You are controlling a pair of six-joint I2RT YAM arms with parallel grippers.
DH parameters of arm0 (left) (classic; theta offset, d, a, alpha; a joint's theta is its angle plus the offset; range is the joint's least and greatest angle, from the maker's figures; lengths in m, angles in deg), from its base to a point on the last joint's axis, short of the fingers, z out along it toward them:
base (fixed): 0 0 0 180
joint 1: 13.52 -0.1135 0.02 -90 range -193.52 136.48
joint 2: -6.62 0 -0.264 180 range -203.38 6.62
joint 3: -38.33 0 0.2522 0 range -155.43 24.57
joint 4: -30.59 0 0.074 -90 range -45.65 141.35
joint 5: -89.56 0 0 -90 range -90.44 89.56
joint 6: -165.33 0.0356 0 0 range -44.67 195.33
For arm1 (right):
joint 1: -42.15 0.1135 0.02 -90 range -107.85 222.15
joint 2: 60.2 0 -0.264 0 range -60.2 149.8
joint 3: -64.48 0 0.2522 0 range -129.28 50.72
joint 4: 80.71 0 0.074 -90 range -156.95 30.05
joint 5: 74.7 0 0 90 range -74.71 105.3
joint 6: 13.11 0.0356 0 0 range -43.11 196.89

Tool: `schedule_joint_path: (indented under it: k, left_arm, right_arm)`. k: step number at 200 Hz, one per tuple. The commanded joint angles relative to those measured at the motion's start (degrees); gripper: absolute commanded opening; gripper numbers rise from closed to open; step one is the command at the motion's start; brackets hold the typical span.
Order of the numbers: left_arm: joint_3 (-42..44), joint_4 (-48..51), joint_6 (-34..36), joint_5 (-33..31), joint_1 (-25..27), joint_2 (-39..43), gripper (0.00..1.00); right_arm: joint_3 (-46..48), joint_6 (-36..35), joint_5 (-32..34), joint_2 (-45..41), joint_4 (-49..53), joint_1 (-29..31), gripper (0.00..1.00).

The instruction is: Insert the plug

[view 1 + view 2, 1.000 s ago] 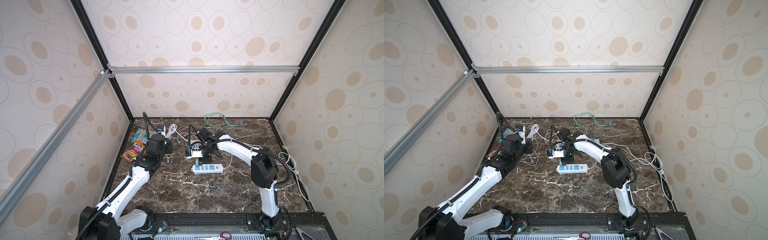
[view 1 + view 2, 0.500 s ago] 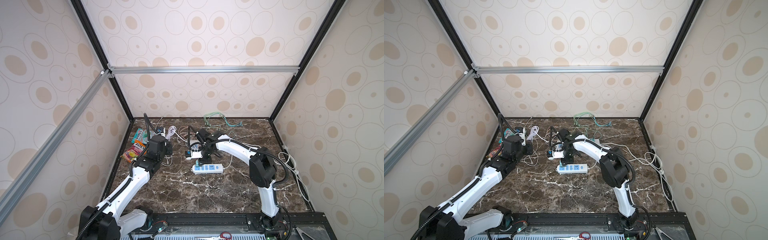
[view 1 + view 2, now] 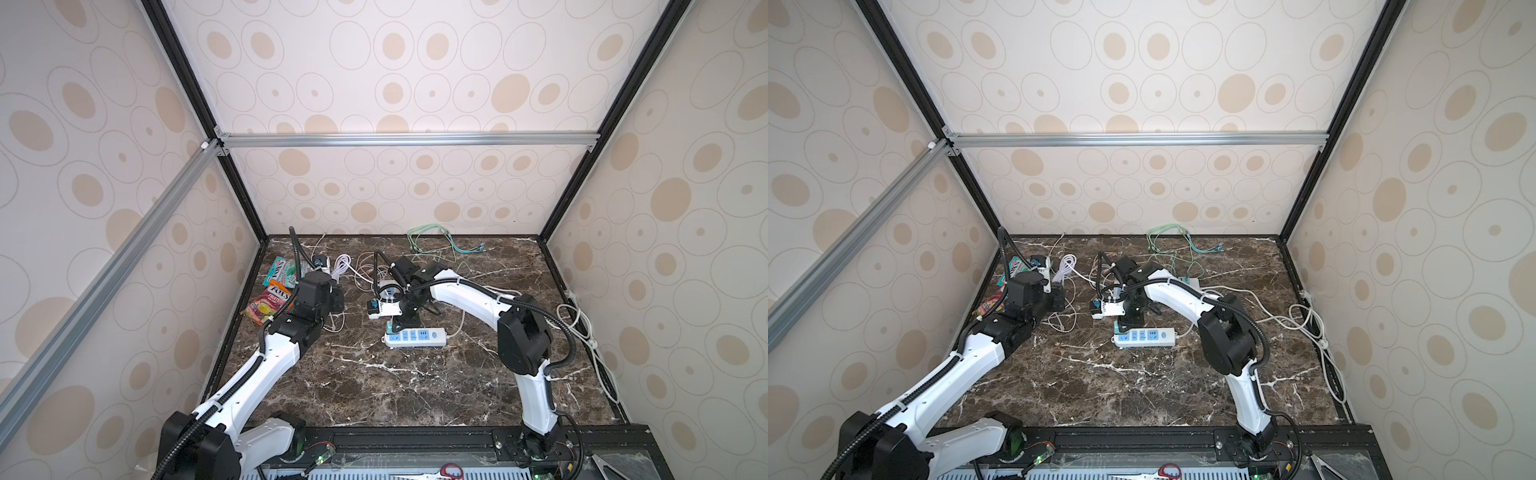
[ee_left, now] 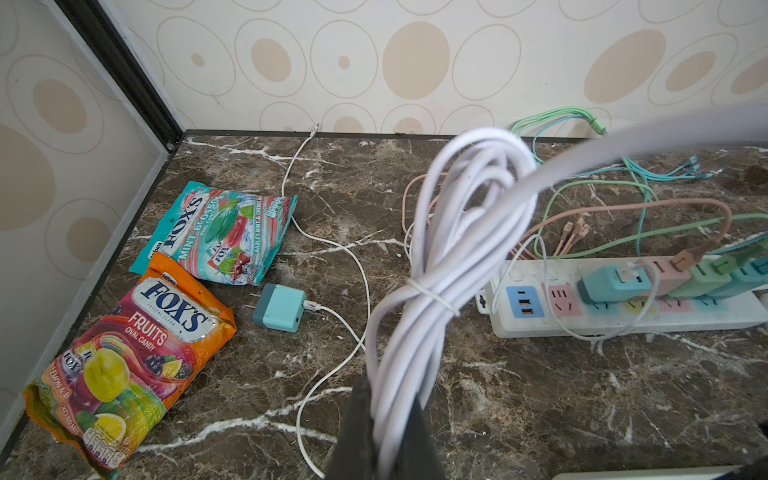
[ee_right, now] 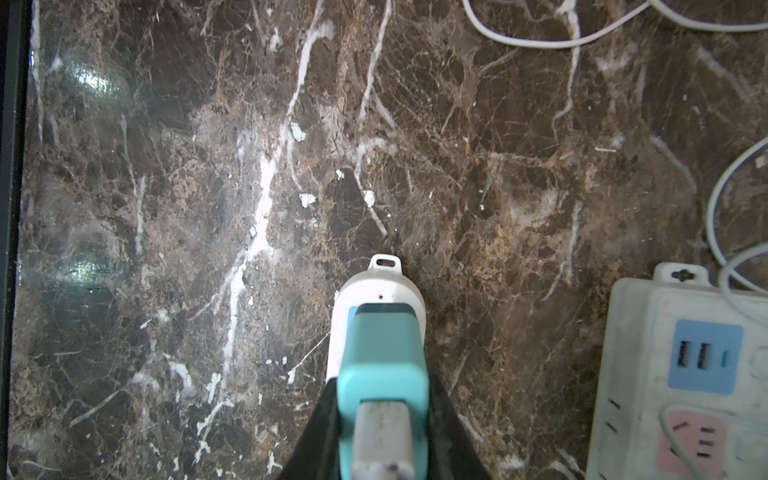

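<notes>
Right pincer: my right pincer (image 5: 382, 419) is clamped on the teal square plug block (image 5: 382, 357), with a black finger (image 5: 449, 444) on each flank.
Plug's place: the plug block stands on the tab end of the short white power strip (image 5: 376, 286), which lies on the dark brown marble bench (image 5: 187, 187).
Hidden: the prongs are under the block, so I cannot tell whether they sit in the socket. In the right wrist view, block and fingers cover nearly all of the strip, leaving only its rounded end and hanging tab.
Cut off: the pale connector at the plug's back is blurred and runs out of the picture.
Top views add: both show the whole power strip (image 3: 417, 336) with its blue sockets, and the plug block (image 3: 389, 326) at its left end. My grip is too small to judge there.
Left pincer: my left pincer (image 4: 388, 428) is closed on a tied bundle of white cord (image 4: 457, 232). Its fingers show only as dark wedges at the picture's edge.
Left wrist view alone, clearly: an orange Fox's fruit candy bag (image 4: 124, 365), a teal Fox's mint candy bag (image 4: 220, 232), and a loose teal charger cube (image 4: 279, 308) on a thin white lead.
Long bar: the left wrist view shows a long white socket bar (image 4: 623, 320) carrying pastel plugs. The right wrist view cuts that socket bar (image 5: 681, 374) off at the edge. In the top views my right arm covers most of it.
</notes>
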Motion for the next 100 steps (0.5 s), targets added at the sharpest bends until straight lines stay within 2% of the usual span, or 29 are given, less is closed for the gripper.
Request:
schedule_joint_path:
  k: [1,100]
  left_arm:
    - [-0.88,0.34,-0.87,-1.61,-0.12,1.02,0.00]
    - [-1.88,1.31,-1.00,-1.83,-0.12,-1.25,0.00]
  right_arm:
    - [-0.32,-0.80,-1.06,-0.61,0.04,0.79,0.00]
    - [-0.71,-1.85,1.77,2.33,0.51,1.40,0.00]
